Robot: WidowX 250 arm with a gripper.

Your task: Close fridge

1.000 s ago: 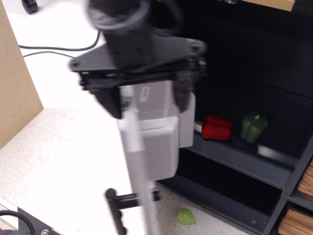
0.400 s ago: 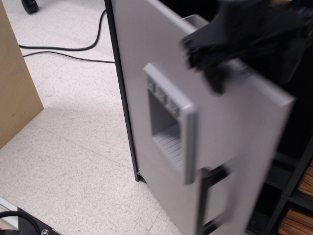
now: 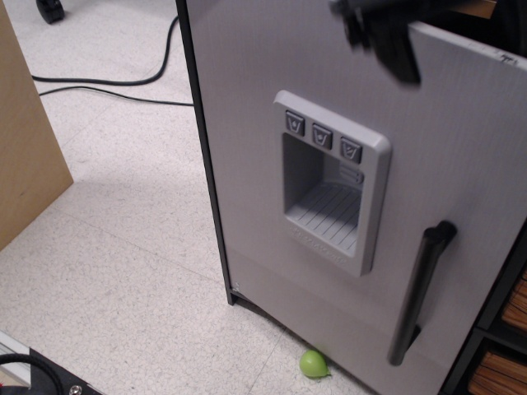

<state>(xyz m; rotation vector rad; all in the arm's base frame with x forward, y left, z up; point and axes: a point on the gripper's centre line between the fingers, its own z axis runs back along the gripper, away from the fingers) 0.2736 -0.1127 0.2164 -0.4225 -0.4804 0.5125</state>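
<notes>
The fridge door (image 3: pixel 247 148) is a flat light-grey panel that now lies almost flat against the black frame (image 3: pixel 203 156), covering the interior. Its moulded dispenser panel (image 3: pixel 329 181) with three buttons faces me, and the black vertical bar handle (image 3: pixel 420 292) is at the lower right. My gripper (image 3: pixel 383 29) is a dark blurred shape at the top edge of the view, against the door's upper right part. Its fingers are blurred and cut off, but they are open.
A small green object (image 3: pixel 313 363) lies on the speckled floor at the foot of the door. A black cable (image 3: pixel 107 86) runs across the floor at the back left. A wooden panel (image 3: pixel 25 148) stands at the left. Wooden drawers (image 3: pixel 506 329) show at the right edge.
The door has swung from edge-on and wide open to nearly shut. The shelves with the red and green peppers are now hidden. My gripper has moved right and up with the door.
</notes>
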